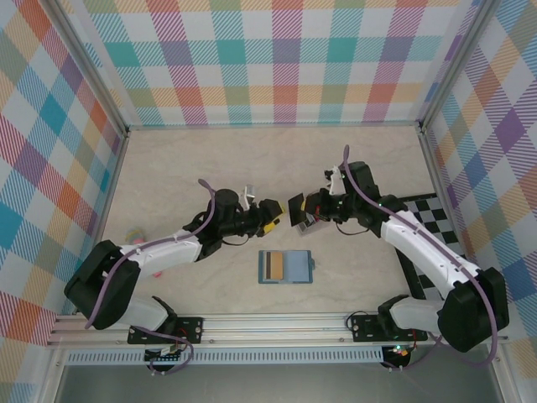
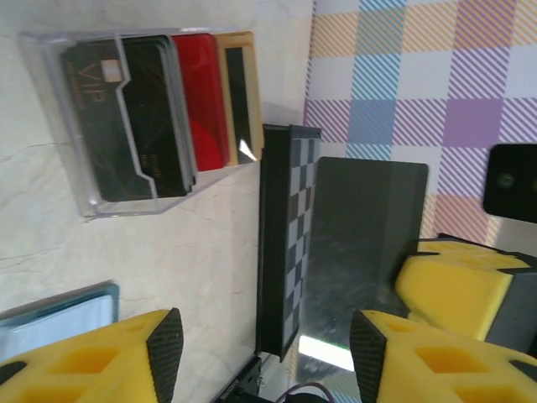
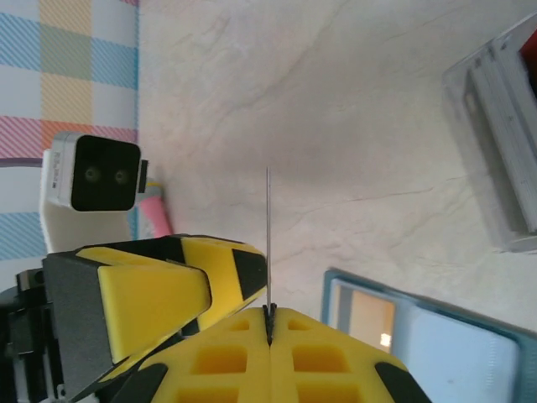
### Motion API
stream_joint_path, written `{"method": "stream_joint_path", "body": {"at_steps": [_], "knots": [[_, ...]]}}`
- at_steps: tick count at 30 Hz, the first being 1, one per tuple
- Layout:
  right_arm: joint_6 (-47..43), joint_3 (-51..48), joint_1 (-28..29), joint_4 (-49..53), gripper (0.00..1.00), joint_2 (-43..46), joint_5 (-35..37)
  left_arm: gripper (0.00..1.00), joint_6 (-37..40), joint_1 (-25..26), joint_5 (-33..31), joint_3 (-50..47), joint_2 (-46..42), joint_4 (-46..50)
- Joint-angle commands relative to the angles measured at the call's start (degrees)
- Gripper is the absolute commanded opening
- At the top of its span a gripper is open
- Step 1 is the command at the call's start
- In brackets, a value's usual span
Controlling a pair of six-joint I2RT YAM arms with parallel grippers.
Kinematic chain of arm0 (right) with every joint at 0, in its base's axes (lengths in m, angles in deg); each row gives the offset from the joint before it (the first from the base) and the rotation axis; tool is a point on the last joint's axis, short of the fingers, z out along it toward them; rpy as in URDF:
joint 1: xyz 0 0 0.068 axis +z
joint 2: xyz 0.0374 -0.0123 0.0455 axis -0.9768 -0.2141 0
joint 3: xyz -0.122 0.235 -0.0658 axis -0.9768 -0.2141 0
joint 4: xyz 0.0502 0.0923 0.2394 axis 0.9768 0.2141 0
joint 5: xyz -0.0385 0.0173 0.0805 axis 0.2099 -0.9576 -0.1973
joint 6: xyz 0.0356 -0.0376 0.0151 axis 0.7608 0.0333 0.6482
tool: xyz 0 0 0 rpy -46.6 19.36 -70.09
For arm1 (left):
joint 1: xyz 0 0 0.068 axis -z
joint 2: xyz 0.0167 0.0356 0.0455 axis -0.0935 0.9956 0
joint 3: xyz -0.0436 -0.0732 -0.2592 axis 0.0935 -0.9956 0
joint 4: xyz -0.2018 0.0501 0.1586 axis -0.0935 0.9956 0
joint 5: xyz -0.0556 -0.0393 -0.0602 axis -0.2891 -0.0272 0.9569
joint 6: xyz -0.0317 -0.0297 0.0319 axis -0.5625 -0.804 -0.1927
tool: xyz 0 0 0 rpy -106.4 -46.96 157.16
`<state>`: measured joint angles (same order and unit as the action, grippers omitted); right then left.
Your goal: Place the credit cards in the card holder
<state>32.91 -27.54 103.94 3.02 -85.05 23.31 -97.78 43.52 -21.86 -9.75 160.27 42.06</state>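
Right gripper (image 3: pixel 268 317) clamps the dark card (image 2: pixel 361 227) edge-on; left gripper (image 2: pixel 264 344), jaws apart, should centre on it squarely before closing.

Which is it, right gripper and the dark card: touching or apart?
Touching. Right wrist view: the right gripper is shut on the card, edge-on.

Table (image 1: pixel 252 168): pale marbled top, spread across the middle of my overhead view.
Card holder (image 1: pixel 285 267): lower centre, lying open and flat.
Chequered board (image 1: pixel 436 214): right edge.
Clear rack (image 2: pixel 134 126): upper left from my left wrist, standing on the top.
Pink object (image 1: pixel 134 235): far left, blurred; I think it rests there.
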Motion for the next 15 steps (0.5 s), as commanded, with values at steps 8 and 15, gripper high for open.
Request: {"method": "stream_joint_path", "body": {"at_steps": [8, 15], "knots": [[7.65, -3.63, -2.25, -11.01, 0.04, 1.19, -9.79, 0.40, -3.36, -0.42, 3.69, 1.42, 1.58, -10.26], [6.77, -3.97, -3.01, -10.25, 0.04, 0.49, -11.41, 0.24, -3.28, -0.46, 3.65, 1.27, 1.24, -10.88]]}}
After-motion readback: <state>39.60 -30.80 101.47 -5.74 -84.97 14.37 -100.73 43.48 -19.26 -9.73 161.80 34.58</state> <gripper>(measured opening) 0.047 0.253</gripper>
